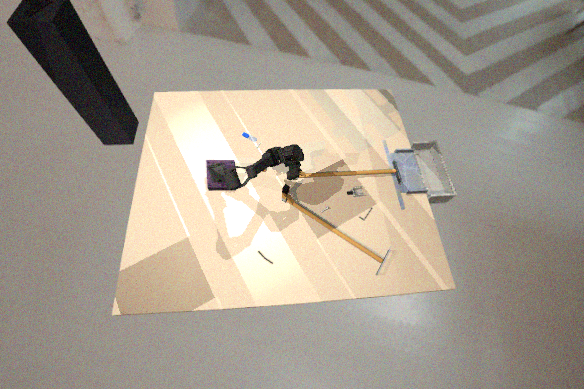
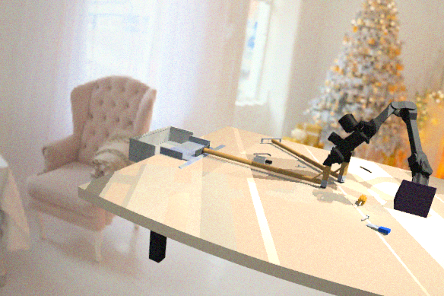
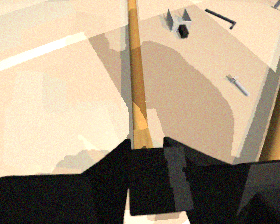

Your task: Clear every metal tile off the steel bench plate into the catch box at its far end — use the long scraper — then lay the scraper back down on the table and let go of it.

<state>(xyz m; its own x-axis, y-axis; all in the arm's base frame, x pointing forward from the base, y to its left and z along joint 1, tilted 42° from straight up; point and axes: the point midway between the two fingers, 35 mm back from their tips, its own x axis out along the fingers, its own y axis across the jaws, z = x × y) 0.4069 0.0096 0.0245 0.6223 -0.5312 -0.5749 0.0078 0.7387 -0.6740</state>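
My gripper (image 1: 296,176) (image 2: 328,163) (image 3: 147,145) is shut on the near end of the long scraper (image 1: 350,172) (image 2: 251,163) (image 3: 137,75). Its wooden handle runs away from me, low over the table. Its dark blade (image 1: 398,171) is at the near end of the steel bench plate (image 1: 411,186) (image 2: 185,146), between the plate's low side walls. The catch box (image 1: 442,197) (image 2: 143,149) adjoins the plate's far end, past the table edge. I cannot make out separate metal tiles on the plate or in the box.
A second long-handled tool (image 1: 335,228) (image 2: 300,157) (image 3: 278,120) lies slanted beside the scraper. Between them lie a grey bracket-like piece (image 1: 358,192) (image 3: 170,21), an L-shaped key (image 1: 367,215) (image 3: 221,18) and a small metal piece (image 3: 237,85). A blue-handled tool (image 1: 246,135) (image 2: 384,230) lies near the arm's base.
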